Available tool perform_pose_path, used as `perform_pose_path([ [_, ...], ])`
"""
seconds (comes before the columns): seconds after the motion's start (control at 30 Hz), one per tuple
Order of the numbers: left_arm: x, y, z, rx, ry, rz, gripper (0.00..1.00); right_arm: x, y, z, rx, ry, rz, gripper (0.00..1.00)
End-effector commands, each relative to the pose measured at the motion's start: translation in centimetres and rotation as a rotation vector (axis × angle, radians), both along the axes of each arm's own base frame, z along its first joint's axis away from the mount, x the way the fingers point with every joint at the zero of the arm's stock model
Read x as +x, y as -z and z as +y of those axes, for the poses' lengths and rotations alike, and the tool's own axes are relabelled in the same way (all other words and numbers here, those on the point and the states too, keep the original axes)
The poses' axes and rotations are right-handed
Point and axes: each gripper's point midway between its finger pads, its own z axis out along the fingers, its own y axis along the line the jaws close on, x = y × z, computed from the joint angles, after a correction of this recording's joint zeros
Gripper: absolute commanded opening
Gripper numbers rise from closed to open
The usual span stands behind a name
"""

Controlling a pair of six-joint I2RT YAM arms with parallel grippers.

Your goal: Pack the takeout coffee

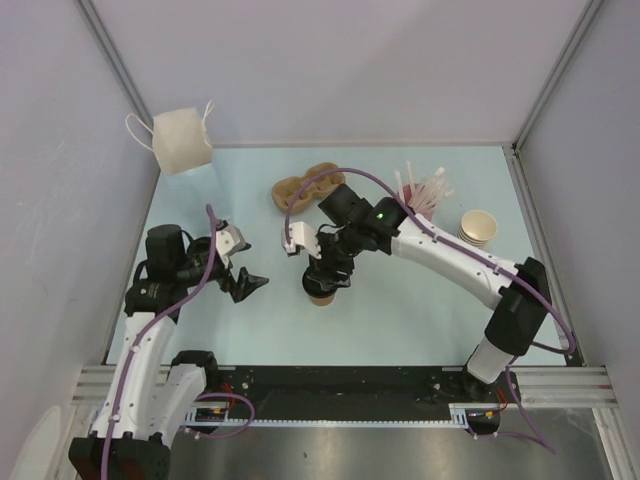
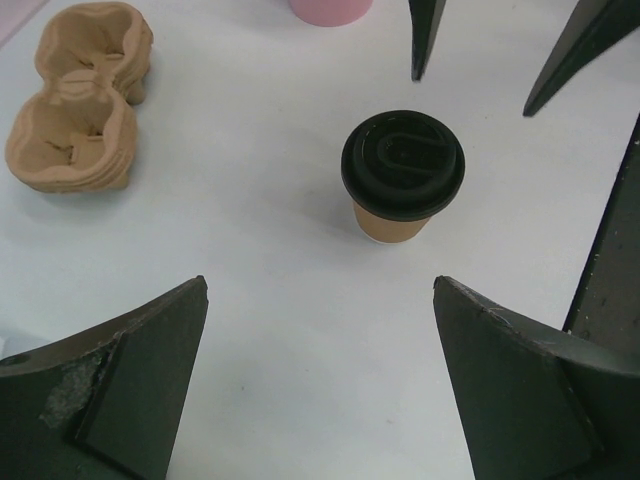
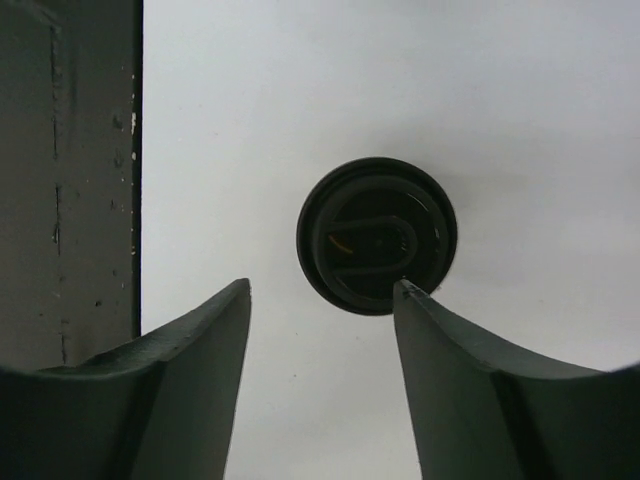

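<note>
Lidded kraft cup (image 2: pixel 392 225) stands upright on tabletop (image 2: pixel 250 250); right gripper (image 3: pixel 322 288) hovers above black lid (image 3: pixel 376 235), jaws parted, empty; left gripper (image 2: pixel 320 288) wide open.

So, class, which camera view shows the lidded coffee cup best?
Left wrist: the cup shows whole, tan wall under black lid. Right wrist shows only the lid from above; in top external the right arm hides most of it.

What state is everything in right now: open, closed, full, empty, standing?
Paper cup: upright, lidded.
Black lid: on the cup.
Cup carrier: empty.
Spare cups: nested, upright.
Pink cup: upright, holding straws.
Left gripper: open, empty.
Right gripper: open above the lid, holding nothing.
</note>
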Motion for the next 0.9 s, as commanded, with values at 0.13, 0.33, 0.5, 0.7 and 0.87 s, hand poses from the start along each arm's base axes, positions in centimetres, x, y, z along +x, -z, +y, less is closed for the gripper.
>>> perform_pose_path([
  [0.13, 1.1, -0.1, -0.6, -0.003, 0.069, 0.052, 0.99, 3.3, -4.1, -2.5, 0.09, 0.178, -0.112, 0.72],
  [0.33, 2.7, 2.6, -2.9, 0.133, 0.099, 0.18, 0.99, 4.0, -6.2, -5.6, 0.183, 0.263, -0.128, 0.79],
  [0.5, 5.0, 3.1, -5.4, 0.078, 0.103, 0.397, 0.99, 5.6, -7.3, -8.3, 0.241, 0.33, -0.103, 0.81],
  [0.7, 8.4, 5.4, -6.8, 0.096, 0.023, 0.518, 0.99, 4.7, -4.7, -9.8, 0.165, 0.327, -0.033, 0.82],
  [0.87, 8.2, 7.8, -9.1, 0.159, 0.063, 0.596, 0.99, 4.5, -4.4, -10.0, 0.23, 0.323, -0.025, 0.84],
])
